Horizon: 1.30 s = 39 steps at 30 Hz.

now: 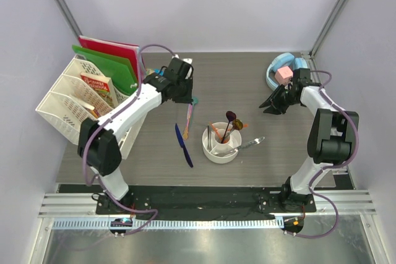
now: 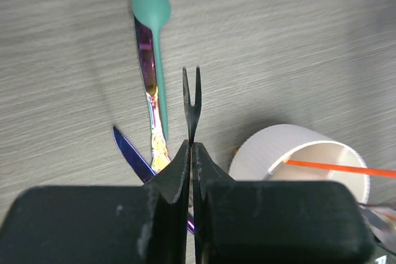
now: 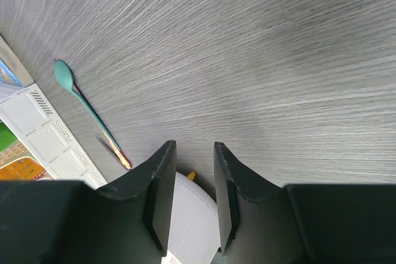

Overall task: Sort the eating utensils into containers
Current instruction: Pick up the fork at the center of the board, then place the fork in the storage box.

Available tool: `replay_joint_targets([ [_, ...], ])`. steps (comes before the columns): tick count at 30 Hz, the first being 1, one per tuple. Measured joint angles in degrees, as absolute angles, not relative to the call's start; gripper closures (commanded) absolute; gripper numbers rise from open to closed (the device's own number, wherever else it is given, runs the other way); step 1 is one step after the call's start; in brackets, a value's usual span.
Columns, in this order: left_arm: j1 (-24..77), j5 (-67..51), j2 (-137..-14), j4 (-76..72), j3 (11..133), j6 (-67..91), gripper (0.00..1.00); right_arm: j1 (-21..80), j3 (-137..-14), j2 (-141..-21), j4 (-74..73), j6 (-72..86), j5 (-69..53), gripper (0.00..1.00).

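My left gripper (image 2: 192, 148) is shut on a slim dark fork (image 2: 192, 100), its two tines sticking out past the fingertips above the table. Below lie a teal spoon (image 2: 153, 13), an iridescent piece (image 2: 148, 72) and a dark blue knife (image 2: 130, 153). The white compartment cup (image 2: 297, 153) is to the right, with an orange chopstick (image 2: 334, 167) in it. In the top view the left gripper (image 1: 184, 85) is behind and left of the cup (image 1: 213, 153), which holds several utensils. My right gripper (image 3: 193, 149) is open and empty, at the right (image 1: 272, 104).
A silver piece (image 1: 250, 144) leans at the cup's right side. The blue knife (image 1: 183, 144) lies left of the cup. A white lattice file rack (image 1: 74, 100) with folders stands at the left. A light blue pair of headphones with a pink cube (image 1: 283, 73) sits back right.
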State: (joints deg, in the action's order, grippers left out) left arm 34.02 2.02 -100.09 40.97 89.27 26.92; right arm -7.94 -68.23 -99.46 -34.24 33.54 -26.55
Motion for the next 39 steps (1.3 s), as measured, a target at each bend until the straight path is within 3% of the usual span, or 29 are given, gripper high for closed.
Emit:
replay_joint_targets([
  [8,35.2,4.8,-89.7,39.5,85.1,29.9,1.00,-7.9,-64.7,-97.1,-32.4,34.9,-27.5,0.66],
  [14,41.7,7.2,-85.2,38.4,80.1,32.4,1.00,-7.7,-62.2,-93.8,-31.4,35.3,-27.9,0.67],
  [22,48.2,9.4,-84.6,36.2,78.5,34.7,1.00,-7.6,-57.7,-87.8,-31.2,35.3,-27.9,0.66],
  [39,52.1,12.7,-86.8,27.4,73.9,34.5,1.00,-6.4,-54.4,-84.6,-31.7,34.6,-27.8,0.66],
])
